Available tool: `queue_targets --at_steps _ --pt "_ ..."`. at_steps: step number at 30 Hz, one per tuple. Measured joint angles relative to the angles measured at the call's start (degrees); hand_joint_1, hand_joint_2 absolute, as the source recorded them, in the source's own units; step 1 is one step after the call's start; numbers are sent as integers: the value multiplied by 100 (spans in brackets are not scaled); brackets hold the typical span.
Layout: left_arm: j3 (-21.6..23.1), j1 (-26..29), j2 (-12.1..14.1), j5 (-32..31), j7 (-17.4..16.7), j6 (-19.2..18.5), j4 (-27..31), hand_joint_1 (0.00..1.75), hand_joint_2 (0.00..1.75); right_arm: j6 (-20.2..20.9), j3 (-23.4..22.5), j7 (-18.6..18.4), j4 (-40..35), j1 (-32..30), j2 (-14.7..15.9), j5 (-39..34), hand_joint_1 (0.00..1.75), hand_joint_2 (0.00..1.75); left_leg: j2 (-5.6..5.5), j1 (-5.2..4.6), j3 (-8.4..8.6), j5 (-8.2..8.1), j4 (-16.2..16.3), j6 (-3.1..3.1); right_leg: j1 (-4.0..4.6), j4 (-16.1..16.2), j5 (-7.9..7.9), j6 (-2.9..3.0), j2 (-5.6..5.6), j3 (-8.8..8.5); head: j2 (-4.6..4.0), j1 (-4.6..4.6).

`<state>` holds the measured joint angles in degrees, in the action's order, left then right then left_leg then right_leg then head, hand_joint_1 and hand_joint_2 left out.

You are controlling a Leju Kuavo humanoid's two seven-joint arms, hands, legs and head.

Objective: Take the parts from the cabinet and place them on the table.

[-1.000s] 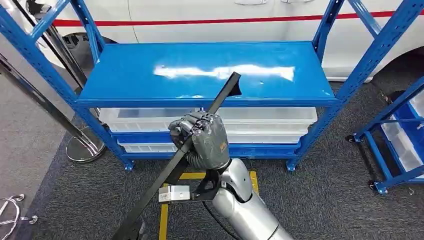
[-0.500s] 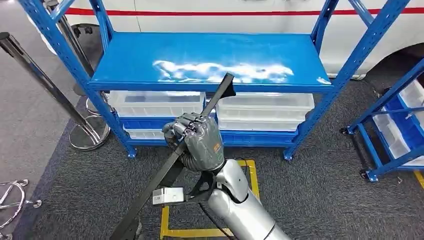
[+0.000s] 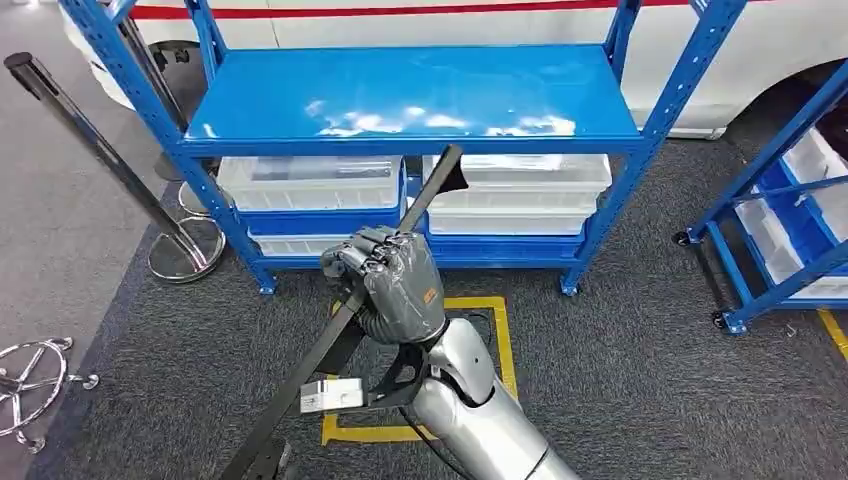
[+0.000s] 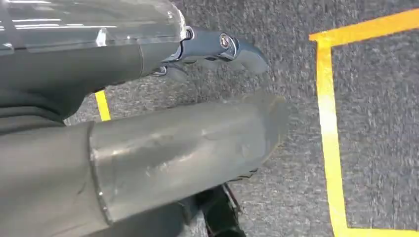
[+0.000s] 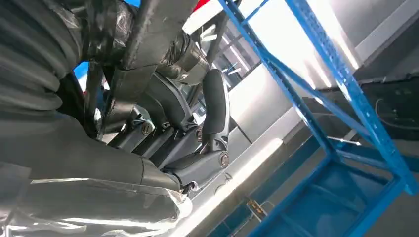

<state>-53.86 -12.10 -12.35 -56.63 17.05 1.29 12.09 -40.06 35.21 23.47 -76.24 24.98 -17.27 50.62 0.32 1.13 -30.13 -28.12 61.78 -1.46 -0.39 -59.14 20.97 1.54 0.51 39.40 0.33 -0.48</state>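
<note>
**Bar held in our right robot hand before the blue rack**

Bar (image 3: 345, 325), long and black, runs on a slant from low on our left up to a tip in front of the rack's upper shelf edge. Our right robot hand (image 3: 390, 280) has its fingers wrapped round the bar's middle; the right wrist view shows the same hold up close, the bar (image 5: 148, 39) crossing the dark fingers (image 5: 215, 106).

Against the pictures from a second ago, our whole view has shifted: the rack (image 3: 415, 95) now sits higher and a little smaller in the picture, more carpet shows in front of it, and the yellow floor mark (image 3: 495, 335) is seen more fully. That is the camera moving, not the rack. The hold on the bar looks unchanged, and the bar keeps the same slant.

Our left robot hand (image 4: 148, 153) hangs over the carpet in its wrist view; we cannot tell whether its fingers are apart or closed.

The rack stands on dark grey carpet (image 3: 620, 380). Clear bins (image 3: 310, 180) lie on its lower shelves. A white vehicle with a red stripe (image 3: 400, 10) stands behind it. A chrome post (image 3: 110, 160) with a round base stands to the left, and a second blue rack (image 3: 790, 200) to the right.
</note>
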Motion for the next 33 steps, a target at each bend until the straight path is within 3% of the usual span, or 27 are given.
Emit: queue_targets --at_steps 1,4,5,6,7,8,9,10,11,13,14,15,16,19,20,21,22,23,25,26,27,29,30,31,32,33 --pt "4 -29 0 0 5 -2 0 0 0 0 0 -2 -13 3 -7 0 175 175 -7 -41 273 -193 -491 32 26 -4 -45 -44 1 55 0 0" --pt "7 -27 0 2 13 -4 0 0 0 0 0 2 -18 -1 -20 0 175 175 -27 -77 143 -75 -442 136 -1 85 -233 -139 20 26 0 4" --pt "7 -19 0 2 11 -4 0 0 0 0 0 0 -15 -8 -15 -2 175 175 -16 -39 111 18 -500 201 29 122 -282 -189 9 54 0 11" --pt "9 -28 -2 2 11 -4 0 0 0 0 0 -2 -18 -6 -9 -15 175 175 26 -21 75 98 -514 247 -11 41 -104 -209 -15 112 0 9" --pt "9 -31 -2 2 13 -4 0 0 0 0 0 -2 -22 -5 -9 -24 175 175 24 -21 5 155 -512 299 -8 -156 178 -219 -24 188 0 13" --pt "9 -31 -2 2 13 -4 0 0 0 0 0 -4 -22 -10 -7 -24 175 175 26 -28 -79 223 -512 329 -10 -614 595 -229 -26 320 0 9" --pt "9 -28 -2 4 13 -4 0 0 0 0 0 -7 -22 -12 0 -28 175 175 29 -36 -157 283 -507 338 -12 -1072 876 -242 -26 443 0 15" --pt "9 -23 -2 4 13 -4 0 0 0 0 0 -20 -20 -16 11 -30 175 175 30 -46 -248 347 -495 338 -17 -1511 1041 -254 -26 538 0 11" --pt "9 -20 0 7 13 -4 0 0 0 0 0 -24 -20 -20 18 -28 175 175 31 -53 -338 403 -487 333 -20 -1709 1026 -253 -26 531 0 13" --pt "9 -11 -2 9 13 -4 0 0 0 0 0 -33 -20 -25 24 -28 175 175 29 -60 -490 496 -465 316 -19 -1364 746 -228 -26 158 0 13" --pt "9 -7 -2 11 15 -4 0 0 0 0 0 -44 -20 -22 24 -28 175 175 22 -65 -550 540 -453 294 -16 -820 579 -189 -28 -253 0 13" --pt "9 -2 -4 22 29 -2 0 0 0 0 0 -61 -22 -12 24 -28 175 175 18 -60 -577 564 -432 276 12 -277 547 -130 -37 -649 0 11" --pt "9 5 -15 28 37 -4 0 0 0 0 6 -66 -22 1 18 -28 175 175 21 -83 -633 593 -429 237 44 17 699 -94 -41 -823 0 11" --pt "9 9 -17 79 61 0 0 0 0 0 42 -85 -22 19 11 -31 175 175 31 -30 -638 716 -463 125 95 88 628 -68 -52 -783 0 13" --pt "9 21 -15 83 68 0 0 0 0 0 74 -103 -22 23 9 -33 175 175 22 -65 -651 750 -489 80 40 159 547 -7 -42 -774 0 11" --pt "7 19 -15 87 77 0 0 0 0 0 96 -127 -18 40 9 -33 175 175 12 -37 -677 630 -444 59 11 199 481 30 -3 -753 0 13" --pt "7 20 -15 87 81 0 0 0 0 2 120 -138 -11 60 7 -33 175 175 5 -41 -757 402 -278 34 6 205 436 86 -1 -705 0 9" --pt "7 19 -15 87 81 0 0 0 0 2 153 -146 -11 78 7 -39 175 175 3 -28 -877 76 104 8 5 205 393 112 7 -645 0 9" --pt "7 20 -15 87 83 0 0 0 0 2 181 -153 2 76 9 -42 175 175 6 -7 -1131 -448 1046 -52 10 193 290 111 14 -504 0 11" --pt "7 21 -15 90 83 0 0 0 0 2 192 -164 17 76 9 -42 175 175 6 4 -1147 -468 1304 -75 9 181 235 102 15 -427 0 11" --pt "7 20 -15 90 83 -2 0 0 0 2 195 -166 24 77 9 -42 175 175 6 14 -1072 -378 1302 -85 5 170 200 94 15 -369 0 11" --pt "7 8 -15 90 90 -2 0 0 0 2 201 -186 26 80 9 -31 175 175 7 36 -491 53 563 -103 -15 103 111 50 12 -200 0 11" --pt "7 -5 -15 90 90 -2 0 0 0 0 203 -195 26 84 9 -20 175 175 6 43 -157 138 90 -101 -20 61 82 23 7 -145 0 11" --pt "7 -31 -18 90 90 -4 0 0 0 0 208 -210 22 88 9 -4 175 175 -7 41 73 -78 -340 -92 -11 31 54 -14 6 -91 0 7" --pt "7 -36 -20 92 96 -4 0 0 0 0 214 -227 22 94 9 0 175 175 -44 -11 174 -67 -456 -19 1 16 11 -57 9 -69 0 18" --pt "7 -30 -22 92 96 -6 0 0 0 0 225 -232 22 95 9 0 175 175 -47 -10 115 -37 -420 22 4 35 -31 -86 15 -79 0 13"
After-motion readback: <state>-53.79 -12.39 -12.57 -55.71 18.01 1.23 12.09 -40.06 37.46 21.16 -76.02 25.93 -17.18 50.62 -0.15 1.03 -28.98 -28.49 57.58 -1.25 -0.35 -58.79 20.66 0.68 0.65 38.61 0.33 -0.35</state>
